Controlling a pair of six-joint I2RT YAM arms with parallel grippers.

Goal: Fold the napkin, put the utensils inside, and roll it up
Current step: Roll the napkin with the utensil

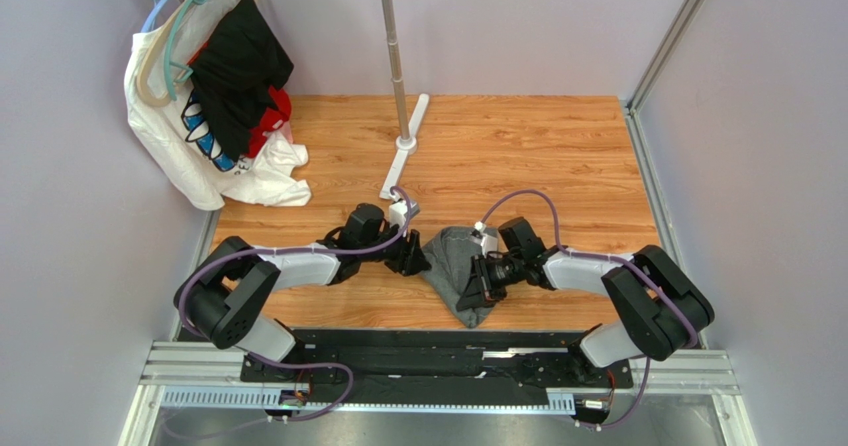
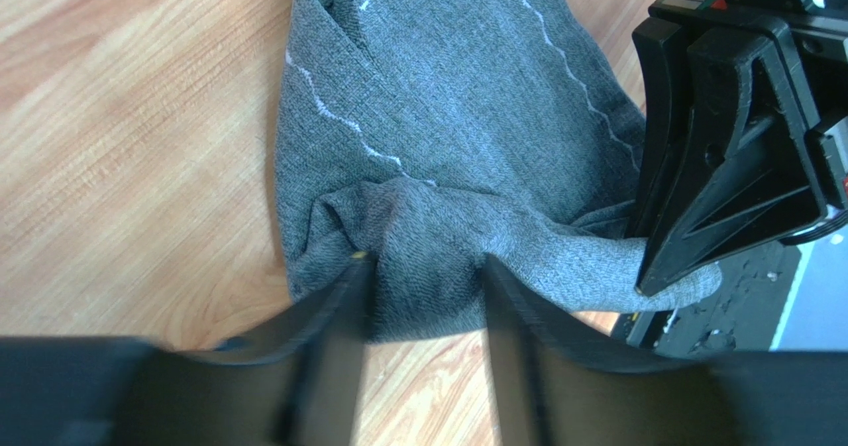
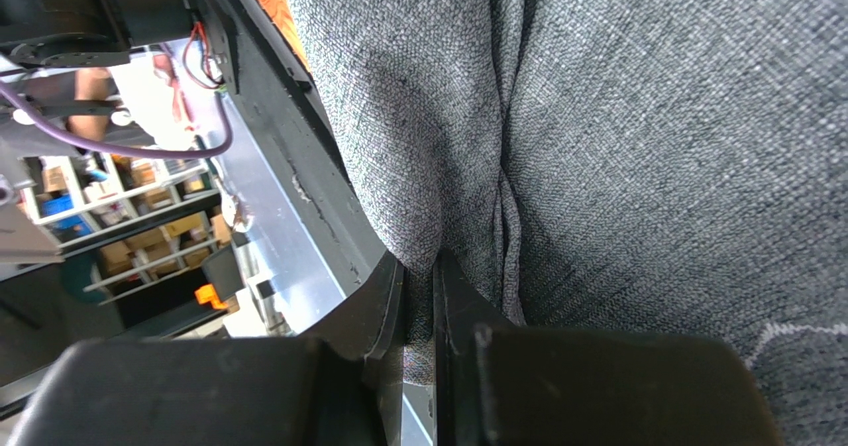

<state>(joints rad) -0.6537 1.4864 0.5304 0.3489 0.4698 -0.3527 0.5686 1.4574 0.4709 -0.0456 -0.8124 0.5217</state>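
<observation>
Your dark grey felt-like napkin (image 1: 450, 255) is lying bunched on wooden tabletop (image 1: 537, 148) between arms, long axis running far-to-near, narrow tip pointing at near edge. Right gripper (image 3: 419, 297) is pinching it tight. Left gripper (image 2: 426, 282) is straddling a fold, can't tell if it's gripping.

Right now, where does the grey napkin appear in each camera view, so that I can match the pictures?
Top view: the napkin lies low in the centre, between the two arms.
Left wrist view: it fills the upper middle.
Right wrist view: it fills the right side.
Shared landmark: the right gripper, shut on the napkin.
</observation>
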